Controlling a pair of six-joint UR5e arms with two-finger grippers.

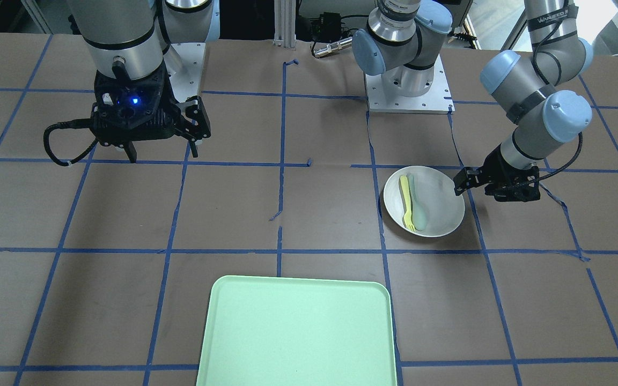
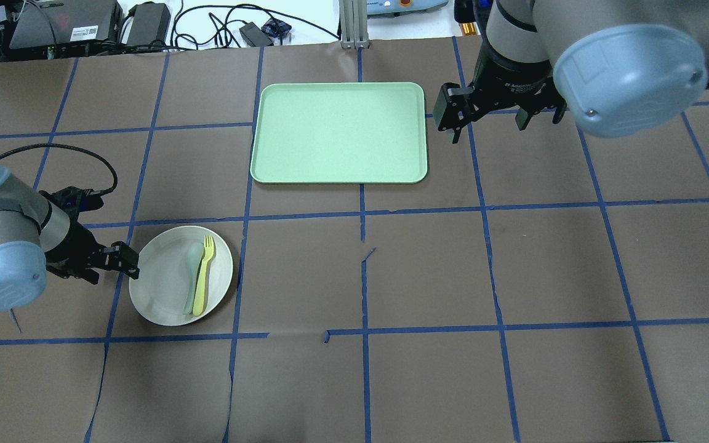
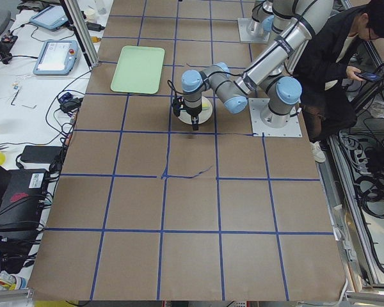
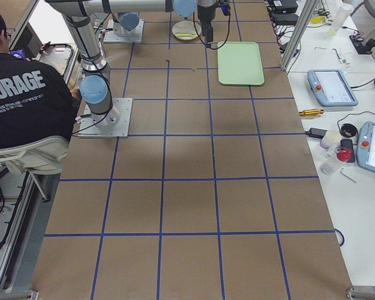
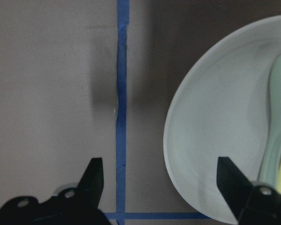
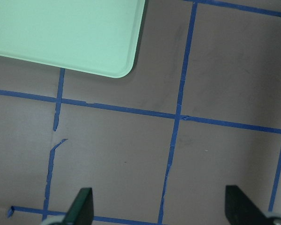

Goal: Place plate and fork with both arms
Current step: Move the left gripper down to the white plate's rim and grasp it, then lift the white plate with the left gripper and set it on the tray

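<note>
The off-white plate point(image 2: 157, 280) lies on the table on the robot's left side, also seen in the front view point(image 1: 440, 206). The yellow fork point(image 2: 203, 274) and a pale grey-green spoon point(image 2: 193, 271) lie side by side in it. My left gripper point(image 2: 114, 274) is open and low at the plate's outer rim. In the left wrist view the gripper point(image 5: 160, 168) straddles the rim of the plate point(image 5: 210, 126), one finger over the plate and one over the table. My right gripper point(image 2: 490, 120) is open and empty, high above the table beside the tray.
The mint-green tray point(image 2: 339, 132) lies at the far middle of the table, its corner in the right wrist view point(image 6: 61, 28). Brown paper with blue tape lines covers the table point(image 2: 514, 277). A seated person point(image 3: 336, 70) is beside the robot's base.
</note>
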